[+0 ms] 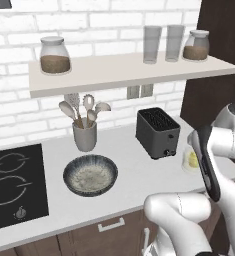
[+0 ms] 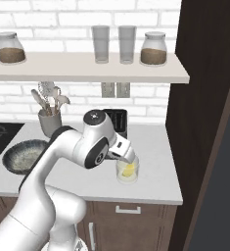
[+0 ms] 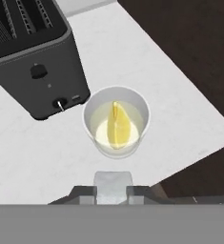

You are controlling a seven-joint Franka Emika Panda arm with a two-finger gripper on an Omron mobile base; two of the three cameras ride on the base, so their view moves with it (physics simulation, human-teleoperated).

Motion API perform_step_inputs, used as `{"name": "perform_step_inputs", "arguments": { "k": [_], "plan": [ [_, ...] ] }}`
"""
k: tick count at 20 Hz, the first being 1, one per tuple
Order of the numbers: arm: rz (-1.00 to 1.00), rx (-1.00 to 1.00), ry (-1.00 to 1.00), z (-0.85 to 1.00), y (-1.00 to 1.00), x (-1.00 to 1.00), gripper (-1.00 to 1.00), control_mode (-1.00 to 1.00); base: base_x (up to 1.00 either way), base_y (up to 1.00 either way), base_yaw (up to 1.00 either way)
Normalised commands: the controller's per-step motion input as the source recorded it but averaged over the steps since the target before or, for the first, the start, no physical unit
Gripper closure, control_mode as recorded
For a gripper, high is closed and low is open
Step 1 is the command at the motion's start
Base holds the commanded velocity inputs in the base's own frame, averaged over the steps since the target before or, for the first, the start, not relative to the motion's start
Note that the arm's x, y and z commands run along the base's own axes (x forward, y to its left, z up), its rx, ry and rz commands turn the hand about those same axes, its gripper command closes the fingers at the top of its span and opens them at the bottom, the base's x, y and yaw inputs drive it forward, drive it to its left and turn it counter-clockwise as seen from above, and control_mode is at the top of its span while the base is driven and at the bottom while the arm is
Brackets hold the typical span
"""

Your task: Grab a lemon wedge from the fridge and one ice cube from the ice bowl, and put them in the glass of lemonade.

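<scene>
The gripper (image 3: pixel 112 189) is clenched on an ice cube (image 3: pixel 113 183), a small pale translucent block with a frosted look, held between the two dark finger tips; the glass of lemonade (image 3: pixel 116 121) lies just ahead of the cube along the gripper's line of sight, so in my judgement the coming move needs a small advance until the cube is over the round opening; the lemon wedge (image 3: pixel 118 127) is already inside the glass, a bright yellow piece with its long axis pointing away from the gripper, lying in pale cloudy liquid; the glass is short, clear and smooth, and stands on the white speckled table (image 3: pixel 180 90) just beside the front corner of the toaster (image 3: pixel 35 57), a matte dark box; the ice bowl (image 1: pixel 90 174), wide and shallow, is well apart on the toaster's other side.
</scene>
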Motion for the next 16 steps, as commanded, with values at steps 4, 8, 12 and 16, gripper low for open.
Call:
{"name": "perform_step_inputs", "arguments": {
  "k": [4, 8, 12, 16],
  "plan": [
    [0.0, 0.0, 0.0, -0.04, 0.0, 0.3, 1.0, -1.0, 0.0, 0.0, 0.0],
    [0.0, 0.0, 0.0, -0.09, -0.02, 0.28, 1.0, -1.0, 0.0, 0.0, 0.0],
    [-0.01, -0.02, -0.04, -0.07, 0.35, 0.0, 1.0, -1.0, 0.0, 0.0, 0.0],
    [-0.05, 0.01, 0.0, -0.03, -0.26, 0.28, 1.0, -1.0, 0.0, 0.0, 0.0]
  ]
}}
